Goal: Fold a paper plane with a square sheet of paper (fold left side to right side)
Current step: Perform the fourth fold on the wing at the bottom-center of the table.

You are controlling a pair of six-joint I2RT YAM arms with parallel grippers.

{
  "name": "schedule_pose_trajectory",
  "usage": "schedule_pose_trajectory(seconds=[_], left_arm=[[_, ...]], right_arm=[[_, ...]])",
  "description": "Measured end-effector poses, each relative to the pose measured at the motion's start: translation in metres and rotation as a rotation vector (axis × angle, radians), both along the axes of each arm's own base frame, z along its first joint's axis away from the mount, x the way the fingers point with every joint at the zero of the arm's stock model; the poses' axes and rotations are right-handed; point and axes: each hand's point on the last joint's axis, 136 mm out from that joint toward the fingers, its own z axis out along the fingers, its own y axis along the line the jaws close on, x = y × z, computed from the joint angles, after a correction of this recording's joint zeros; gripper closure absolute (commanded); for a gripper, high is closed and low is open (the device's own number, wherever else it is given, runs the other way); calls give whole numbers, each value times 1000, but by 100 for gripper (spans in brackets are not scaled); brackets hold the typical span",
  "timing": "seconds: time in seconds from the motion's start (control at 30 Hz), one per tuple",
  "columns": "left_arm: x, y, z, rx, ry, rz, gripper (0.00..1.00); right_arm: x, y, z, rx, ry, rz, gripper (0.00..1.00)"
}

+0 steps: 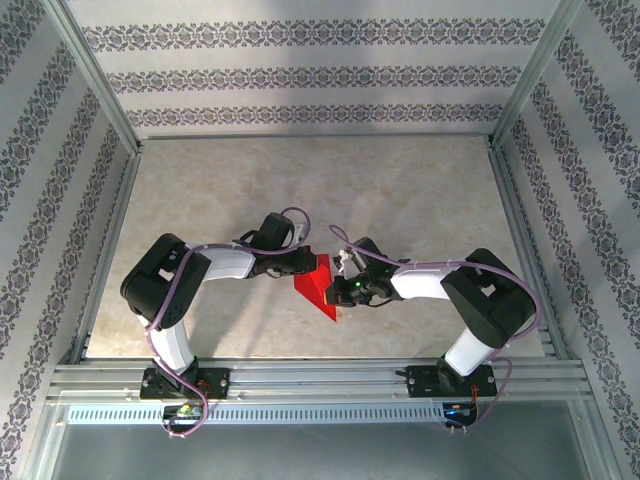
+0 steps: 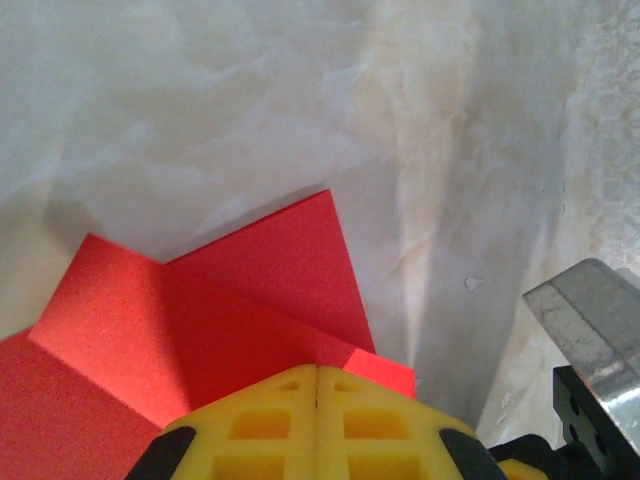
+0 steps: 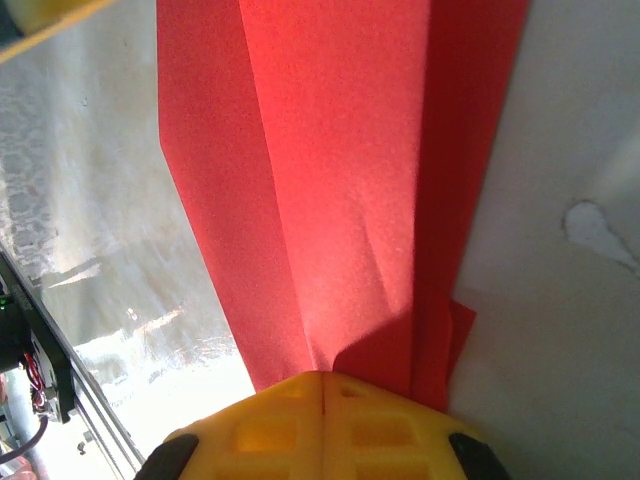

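Jointly, two claws, left claw (image 2: 317, 392) and right claw (image 3: 322, 390), pinch one creased bright red paper sheet (image 1: 317, 286).

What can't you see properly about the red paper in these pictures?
- Top view: the folded bright red paper is tiny, so its creases are too small to count. The left gripper and right gripper cover its sides.
- Left wrist view: yellow fingers hide the paper's near edge, and the picture's left edge cuts it off.
- Right wrist view: the top edge cuts off the paper's far end. Shut yellow fingers hide whether they pinch it.
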Motion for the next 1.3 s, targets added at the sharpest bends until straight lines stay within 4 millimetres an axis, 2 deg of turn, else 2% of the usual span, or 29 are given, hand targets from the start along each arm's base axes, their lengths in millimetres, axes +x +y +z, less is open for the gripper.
schedule_pose_trajectory(seconds=[0.17,0.3,0.47,0.63,0.77,0.9,1.0,1.1,1.3], left_arm=[[6,-1,-3,14,-9,7,100],[4,2,-14,37,9,15,100],[3,3,-16,31,0,14,100],[3,3,-15,18,-18,13,100],[2,3,-15,12,-29,14,100],[3,3,-15,8,-36,14,100],[2,3,-15,7,-37,14,100],[2,3,-15,6,-38,14,100],[2,3,-15,6,-40,14,100]], right_arm=[[0,0,0,0,0,0,100],[0,0,0,-3,3,0,100],[-1,-3,1,-9,13,-2,100],[-2,-14,4,-30,39,-24,100],[-7,-18,18,-16,59,-29,100],[-1,-9,40,43,30,-28,100],[7,-2,50,76,11,-37,100],[12,6,49,83,5,-39,100],[18,16,29,56,12,-53,100]])
